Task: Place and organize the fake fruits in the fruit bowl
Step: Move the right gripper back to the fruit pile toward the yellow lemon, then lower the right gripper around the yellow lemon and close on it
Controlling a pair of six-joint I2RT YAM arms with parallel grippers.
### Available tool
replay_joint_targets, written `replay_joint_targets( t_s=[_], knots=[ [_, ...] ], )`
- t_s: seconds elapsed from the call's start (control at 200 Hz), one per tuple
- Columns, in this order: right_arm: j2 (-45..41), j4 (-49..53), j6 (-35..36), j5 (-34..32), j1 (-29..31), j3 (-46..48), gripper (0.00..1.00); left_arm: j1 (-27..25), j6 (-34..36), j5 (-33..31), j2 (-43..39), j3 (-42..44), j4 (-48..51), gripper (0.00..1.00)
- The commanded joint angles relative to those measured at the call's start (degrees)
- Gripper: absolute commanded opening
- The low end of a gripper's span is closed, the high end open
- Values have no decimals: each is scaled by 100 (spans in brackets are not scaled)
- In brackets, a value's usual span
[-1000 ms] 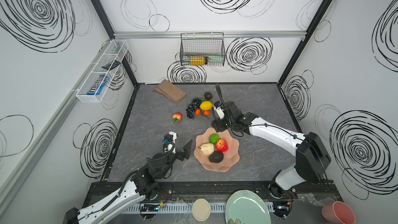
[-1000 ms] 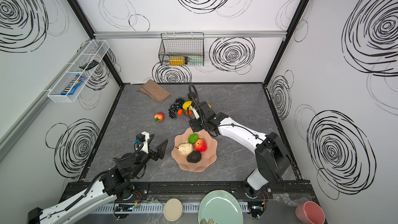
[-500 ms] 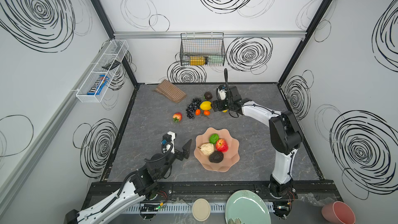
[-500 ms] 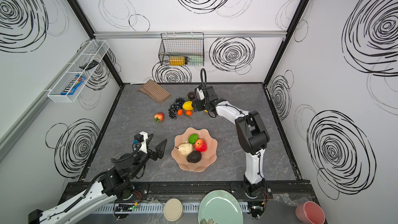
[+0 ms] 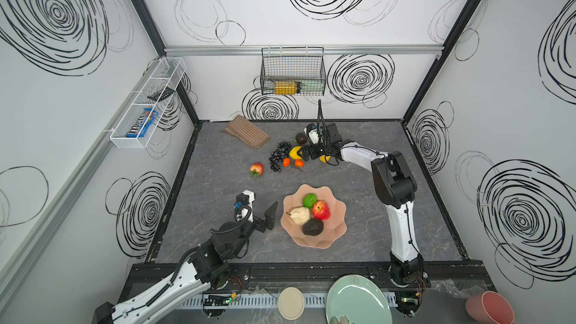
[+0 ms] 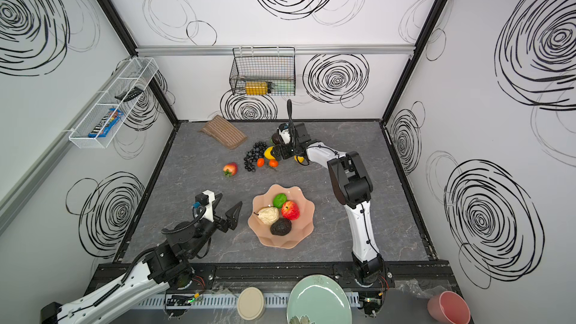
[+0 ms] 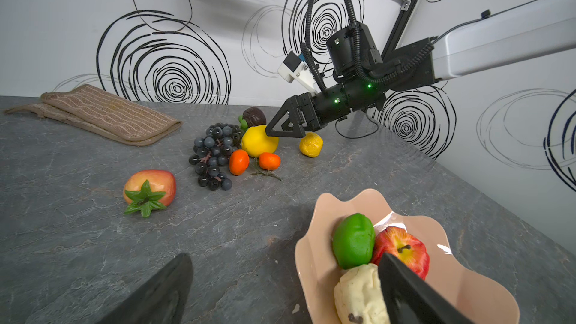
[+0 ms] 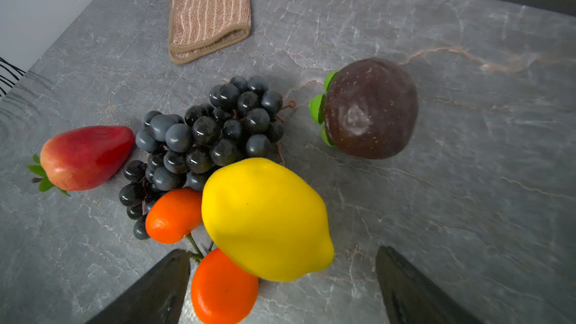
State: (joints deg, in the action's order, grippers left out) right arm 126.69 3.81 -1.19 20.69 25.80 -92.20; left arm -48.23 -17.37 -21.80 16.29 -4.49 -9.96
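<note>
Right tool (image 8: 280, 255) hung low at the far cluster with its jaws spread wide and empty. The yellow lemon (image 8: 265, 219) lay on the counter (image 8: 467, 182) just ahead of them and partly between. I judged the lemon my pick, and the trouble was its neighbours: two tangerines (image 8: 173, 215) nestled against it, one right beside a finger (image 8: 162, 288), and the grape bunch (image 8: 212, 132) crowded its far side. Closing there would, I thought, have pinched a tangerine too. So I wanted to nudge the wrist toward the bare counter, centre the jaws across the lemon's short axis, sink past its widest girth, then close slowly, since glossy rounded plastic likes to squirt out. A straight lift ought to spare the grapes. The fruit bowl (image 5: 335, 229) sat well apart, nearer the robot, holding a lime (image 5: 309, 200), apple (image 5: 321, 210), beige fruit (image 5: 299, 216) and avocado (image 5: 312, 227), with bare room on the side toward the right arm. Left tool (image 6: 230, 199), also wide and empty, hovered just beside the bowl's rim, and I meant to hold it clear.
</note>
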Motion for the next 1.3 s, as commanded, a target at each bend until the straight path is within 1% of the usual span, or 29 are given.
replay_joint_targets(
  t_s=[0.0,0.185,0.41,0.67,0.836,1.021,1.136,1.296],
  knots=[
    [206,-136,217,279,-22,-291,97,34,9,17,70,34,-270,97],
    [567,-48,355,613,-10,-618,97,35,14,12,133,33,-299,97],
    [792,133,425,719,4,-970,98,33,18,23,144,45,-335,97],
    [833,215,491,889,87,-922,100,36,14,18,182,36,-335,97],
    [702,178,517,816,144,-746,92,42,19,27,172,36,-327,97],
    [551,77,475,830,163,-539,80,48,20,9,209,19,-314,97],
    [463,2,466,850,171,-418,76,43,6,9,224,18,-314,97],
    [406,-23,422,864,171,-357,68,46,12,9,216,18,-306,97]
  ],
)
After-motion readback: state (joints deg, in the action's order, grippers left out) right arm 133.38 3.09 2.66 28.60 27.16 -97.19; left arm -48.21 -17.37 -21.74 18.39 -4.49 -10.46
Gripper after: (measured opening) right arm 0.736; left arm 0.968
